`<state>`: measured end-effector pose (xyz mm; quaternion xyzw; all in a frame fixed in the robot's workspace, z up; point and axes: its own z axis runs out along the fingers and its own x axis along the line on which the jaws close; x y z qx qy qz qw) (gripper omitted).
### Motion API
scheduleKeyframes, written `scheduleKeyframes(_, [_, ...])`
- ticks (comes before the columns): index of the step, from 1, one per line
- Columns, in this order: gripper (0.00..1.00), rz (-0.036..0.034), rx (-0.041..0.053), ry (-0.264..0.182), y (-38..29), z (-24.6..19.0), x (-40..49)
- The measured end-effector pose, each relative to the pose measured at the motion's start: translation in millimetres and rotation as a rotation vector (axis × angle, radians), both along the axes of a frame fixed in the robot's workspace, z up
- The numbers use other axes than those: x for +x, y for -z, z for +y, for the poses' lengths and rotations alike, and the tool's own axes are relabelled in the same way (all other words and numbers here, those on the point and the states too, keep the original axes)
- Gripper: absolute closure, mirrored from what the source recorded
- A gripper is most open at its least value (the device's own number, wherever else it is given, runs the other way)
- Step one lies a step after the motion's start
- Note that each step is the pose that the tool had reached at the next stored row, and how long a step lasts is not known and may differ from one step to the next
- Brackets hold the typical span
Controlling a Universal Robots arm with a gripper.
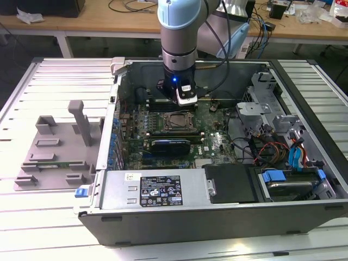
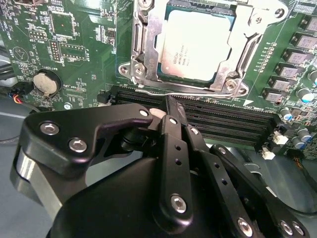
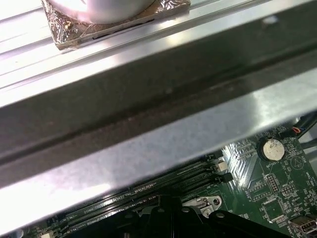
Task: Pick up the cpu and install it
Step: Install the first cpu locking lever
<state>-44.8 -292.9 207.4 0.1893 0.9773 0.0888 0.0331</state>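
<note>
The gripper [image 2: 168,106] is hanging over the memory slots [image 2: 213,119] in the second wrist view; its black fingers [image 2: 173,111] are lying drawn together into one narrow dark tip, with no gap visible between them and nothing showing between the pads; it is reading as closed and empty, and whether the tip is touching the slots or hovering just above them cannot be told. From that tip, the cpu [image 2: 198,44] is lying at about one o'clock, near but apart; its silver-grey top is sitting flat and square inside the socket frame [image 2: 143,54], with the thin metal lever [image 2: 198,91] running along the frame's near edge, between chip and gripper. As a judgement, the pick-up and the seating of the chip are appearing done; whether the frame and lever are fully latched cannot be told. At about nine o'clock from the tip, a round coin battery [image 2: 44,82] is sitting on the green motherboard [image 2: 74,44]. In the exterior view, the arm [image 1: 178,32] is reaching down into the open computer case [image 1: 228,212]; the socket is lying at six o'clock of the wrist; a grey plastic tray [image 1: 54,152] is resting well apart at the exterior view's left.
</note>
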Motion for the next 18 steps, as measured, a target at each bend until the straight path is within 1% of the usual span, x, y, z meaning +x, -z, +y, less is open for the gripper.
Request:
scheduleKeyframes(4, [0.89,0.0,-0.0001,0.0,-3.1,0.0,0.0])
scheduleKeyframes(8, [0.89,-0.0006,0.0,0.0,-3.2,-0.4,0.0])
scheduleKeyframes(9, [0.89,-0.0028,0.0,0.0,-3.0,-0.4,0.0])
scheduleKeyframes(10, [0.89,-0.0094,-0.0011,0.0,-1.6,-0.5,-0.1])
scheduleKeyframes(12, [0.89,-0.0174,-0.0036,0.0,1.3,-0.5,-0.1])
scheduleKeyframes(15, [0.89,-0.0224,-0.0041,0.0,3.1,-0.5,0.0])
scheduleKeyframes(17, [0.89,-0.0278,-0.0046,0.0,5.3,-0.4,0.0])
scheduleKeyframes(18, [0.89,-0.0294,-0.0054,0.0,6.1,-0.7,-0.1])
